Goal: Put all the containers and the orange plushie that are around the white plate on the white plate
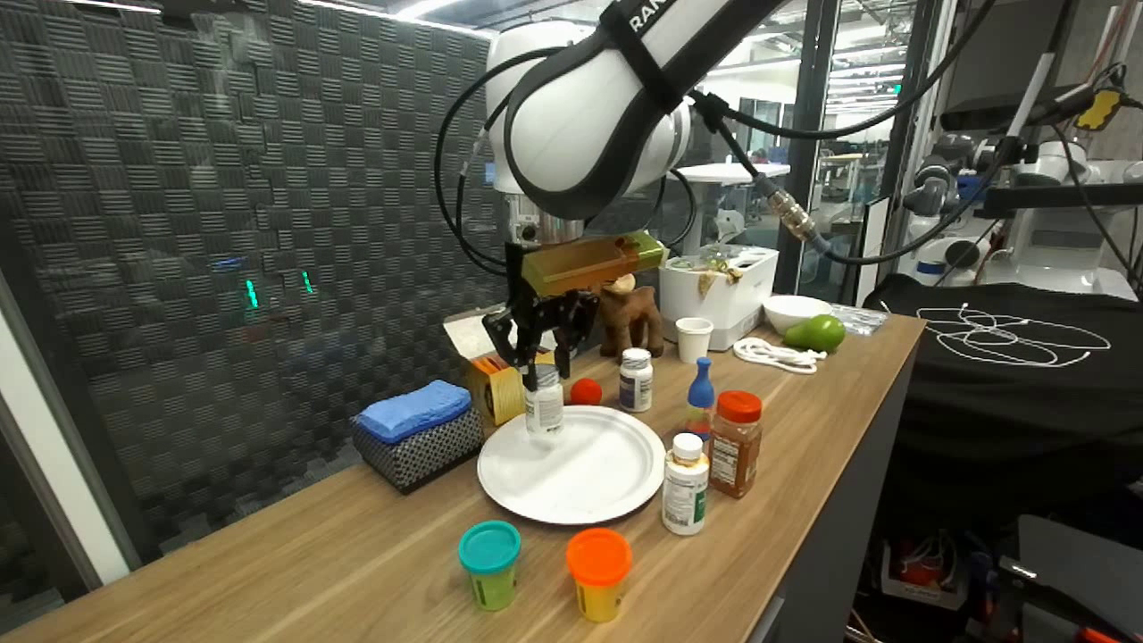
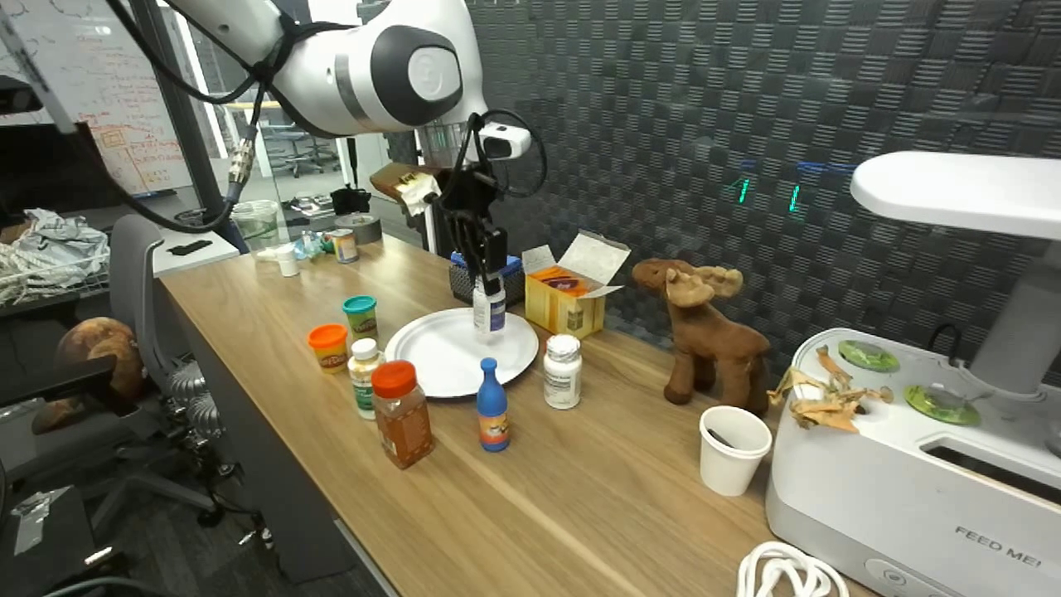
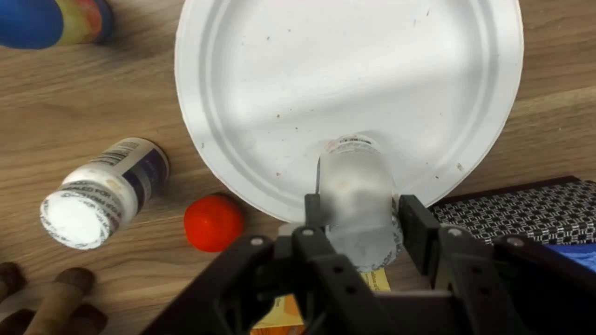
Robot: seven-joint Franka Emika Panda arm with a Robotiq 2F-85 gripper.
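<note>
Wrist view, bottom centre of the frame: the gripper (image 3: 359,207) is closed about the upper part of a white bottle (image 3: 356,179), whose base shows inside the rim of the white plate (image 3: 326,88); whether it bears on the plate I cannot tell. It should be light and stiff, perhaps slippery, best held square just below the cap. Further left sits a red round thing (image 3: 214,224), perhaps the plushie; if so, it will squash, so take it about its middle. At the frame's left a second white bottle (image 3: 114,186) asks for the same hold. Bottom of an exterior view, the teal-lidded tub (image 1: 491,572) and orange-lidded tub (image 1: 598,580) look light; grip their walls, not the lids. Right of centre, the spice jar (image 1: 736,451) is likely heaviest: press its flat faces.
</note>
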